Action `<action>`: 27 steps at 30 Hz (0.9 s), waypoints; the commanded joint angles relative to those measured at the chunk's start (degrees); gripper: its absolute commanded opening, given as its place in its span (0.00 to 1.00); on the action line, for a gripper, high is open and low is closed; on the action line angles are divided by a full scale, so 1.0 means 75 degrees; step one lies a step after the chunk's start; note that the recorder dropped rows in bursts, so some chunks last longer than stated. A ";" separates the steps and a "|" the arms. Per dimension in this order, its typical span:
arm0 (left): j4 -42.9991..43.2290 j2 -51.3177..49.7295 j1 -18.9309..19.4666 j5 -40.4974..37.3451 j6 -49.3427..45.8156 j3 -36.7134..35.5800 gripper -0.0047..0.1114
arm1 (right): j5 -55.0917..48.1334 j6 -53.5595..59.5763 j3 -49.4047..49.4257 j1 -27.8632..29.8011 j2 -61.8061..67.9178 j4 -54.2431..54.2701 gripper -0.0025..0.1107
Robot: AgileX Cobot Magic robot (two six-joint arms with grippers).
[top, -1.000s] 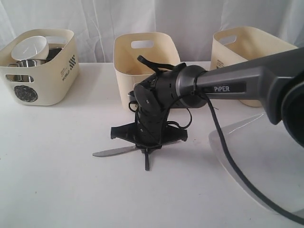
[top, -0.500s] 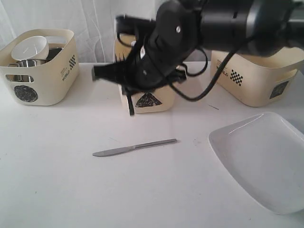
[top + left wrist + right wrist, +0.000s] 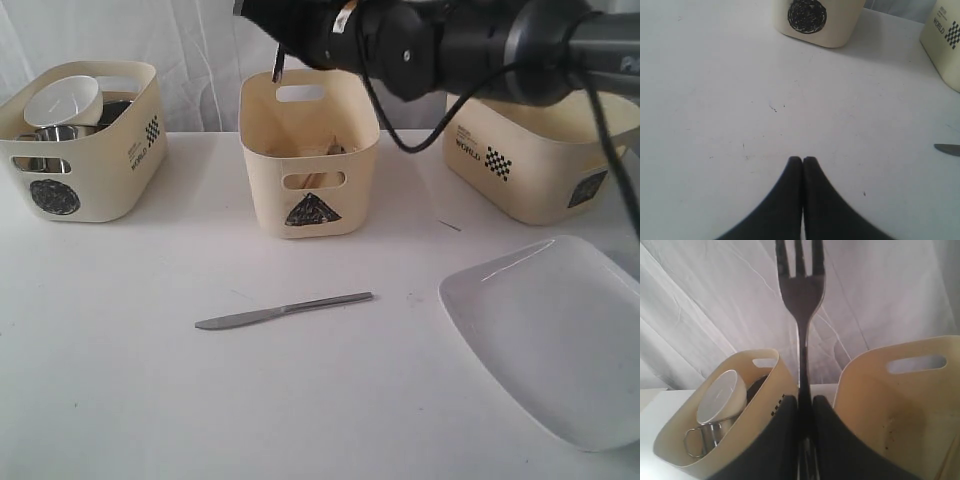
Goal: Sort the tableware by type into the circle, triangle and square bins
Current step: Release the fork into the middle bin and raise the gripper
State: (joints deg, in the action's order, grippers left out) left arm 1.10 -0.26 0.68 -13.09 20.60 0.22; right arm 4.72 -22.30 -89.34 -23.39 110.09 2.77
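1. Right pincer is clamped narrowly on the fork at its handle.
2. Triangle bin sits just beneath it.
3. Left pincer is fully closed and empty, with the knife off to its side.

White table, draped white curtain

"WORLD" on right bin, left bin; triangle mark on middle bin.

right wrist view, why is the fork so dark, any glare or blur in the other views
Right wrist view: the fork is backlit by the bright curtain, nearly a silhouette; exterior view: a glare streak on the white plate near its rim; left wrist view: the left hand is dark and soft-edged, the table evenly lit.
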 commanded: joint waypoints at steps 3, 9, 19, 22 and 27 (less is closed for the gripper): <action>-0.0041 0.0035 -0.0032 0.0035 -0.0002 -0.0029 0.04 | 0.1519 0.0637 -0.0002 0.0160 0.0999 0.0002 0.02; -0.0041 0.0035 -0.0032 0.0035 -0.0002 -0.0029 0.04 | 0.1555 0.0637 -0.0050 0.0374 0.1674 0.0029 0.15; -0.0041 0.0035 -0.0032 0.0035 -0.0002 -0.0029 0.04 | 0.0202 0.0637 -0.0050 0.0389 0.1385 0.0029 0.46; -0.0041 0.0035 -0.0032 0.0035 -0.0002 -0.0029 0.04 | -0.1305 0.0696 -0.0060 0.0389 0.0909 0.0011 0.42; -0.0041 0.0035 -0.0032 0.0035 -0.0002 -0.0029 0.04 | -0.3977 0.2384 -0.0060 0.0389 -0.0004 -0.0001 0.19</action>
State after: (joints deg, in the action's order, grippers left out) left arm 1.10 -0.26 0.68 -13.09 20.60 0.22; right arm -15.89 -11.25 -89.47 -20.73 113.75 2.88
